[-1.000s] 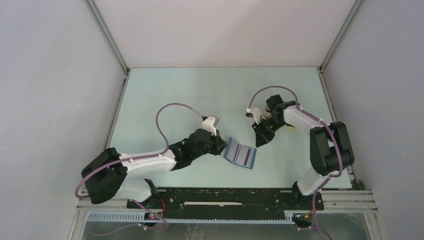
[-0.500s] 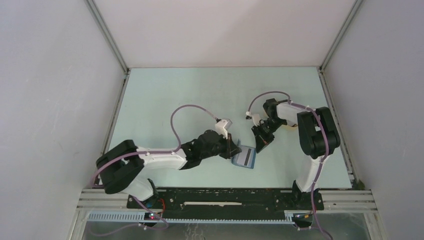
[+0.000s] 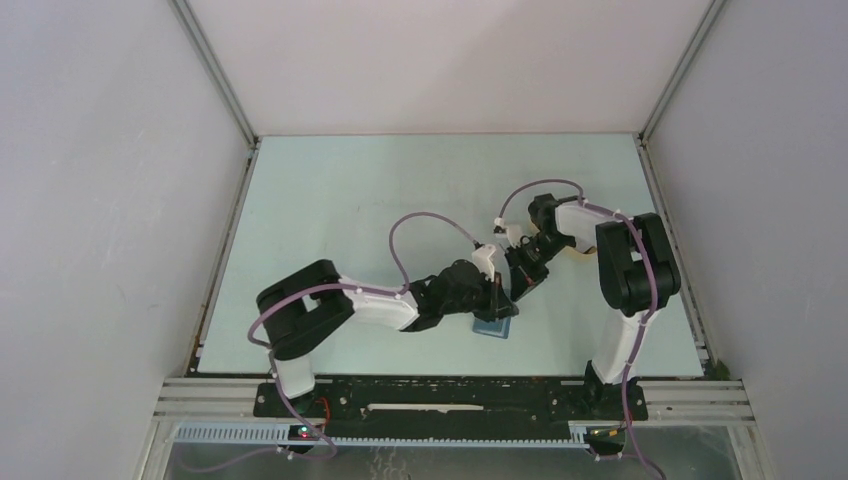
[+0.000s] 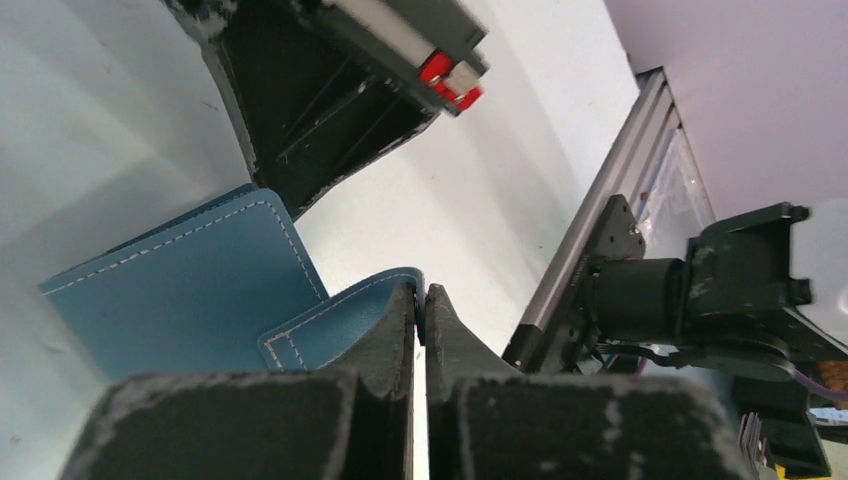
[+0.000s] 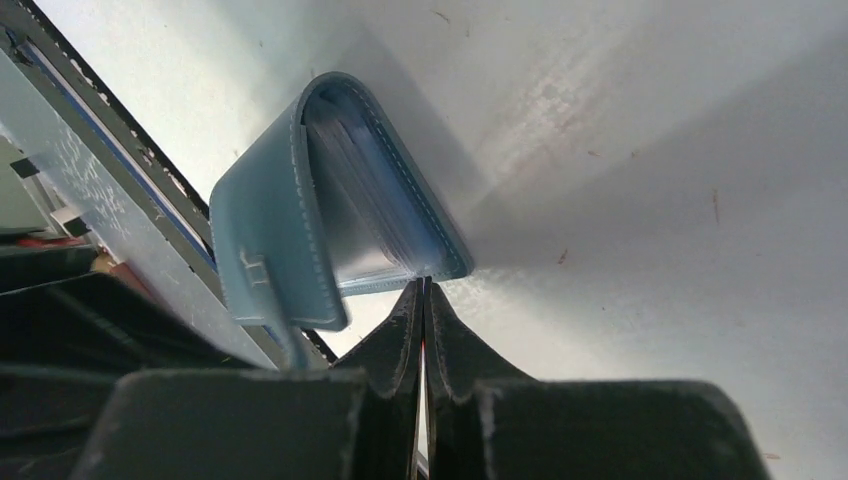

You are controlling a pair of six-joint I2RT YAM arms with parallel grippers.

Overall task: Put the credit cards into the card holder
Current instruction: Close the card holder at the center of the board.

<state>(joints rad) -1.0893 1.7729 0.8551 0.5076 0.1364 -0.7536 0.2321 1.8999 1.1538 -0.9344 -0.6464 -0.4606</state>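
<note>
Pale green bench [image 3: 350, 200] is enclosed by white walls [image 3: 440, 60], and a black rail [image 3: 450, 392] is fixed along its near edge. The wallet [image 3: 495, 328] lies on the bench right of the middle and towards the near side. From above it is largely covered by the wrist of the left arm [image 3: 340, 305], which is stretched rightwards across the bench to reach it. The right arm [image 3: 630, 280] is folded back on itself, with its wrist brought down at the wallet's far side, so that the two wrists are just beside each other.

In the left wrist view, the left gripper [image 4: 421, 296] is seen clamped on the curled edge of one blue flap, which is lifted off the bench. The other flap is spread flat, with white stitching along its border.

In the right wrist view, the wallet is shown half folded, its spine turned to the far side and pale slots [image 5: 370, 200] visible inside. The right gripper [image 5: 425, 287] is closed, finger against finger, and its tips are touching the edge of the lower flap. It cannot be made out from this angle whether that edge is pinched between them or only met. The upper flap is held raised above the lower one.
</note>
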